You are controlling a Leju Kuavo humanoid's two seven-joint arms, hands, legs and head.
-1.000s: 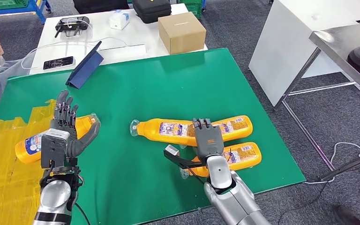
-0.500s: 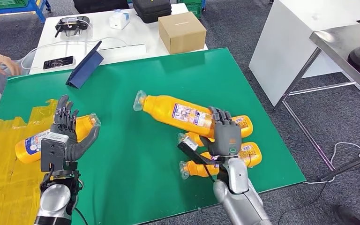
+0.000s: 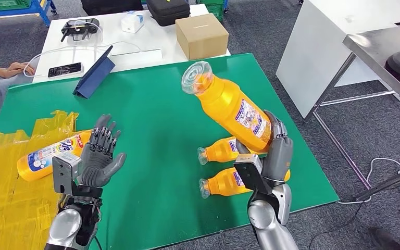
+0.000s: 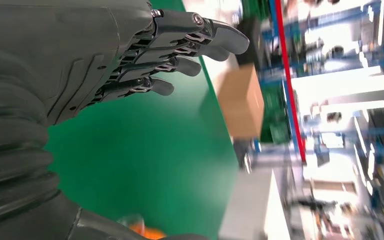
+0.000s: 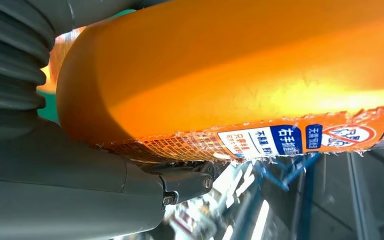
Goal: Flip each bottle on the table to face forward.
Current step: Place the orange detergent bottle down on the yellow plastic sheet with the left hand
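Note:
My right hand point(image 3: 272, 153) grips an orange bottle point(image 3: 229, 107) by its base and holds it lifted and tilted, clear cap up and toward the far left. The right wrist view has that bottle point(image 5: 240, 70) close up with its label edge. Two more orange bottles lie on the green mat beneath it, one point(image 3: 220, 150) just beyond the other point(image 3: 224, 183), caps pointing left. A fourth orange bottle point(image 3: 47, 155) lies on yellow film at the left. My left hand point(image 3: 100, 156) hovers with its fingers apart to that bottle's right, holding nothing; its fingers point(image 4: 180, 45) show over the mat.
Yellow plastic film point(image 3: 5, 192) covers the mat's left end. A blue tablet stand is on the green mat at its far edge; beyond the mat point(image 3: 151, 104) a white table carries a cardboard box point(image 3: 202, 35), a phone point(image 3: 65, 69) and a black case. A person's arm point(image 3: 0, 73) rests at far left.
My right hand has lifted the bottle off the mat and swung it from lying to steeply tilted, uncovering the bottle beneath it. My left hand shifted to the right, off the left bottle.

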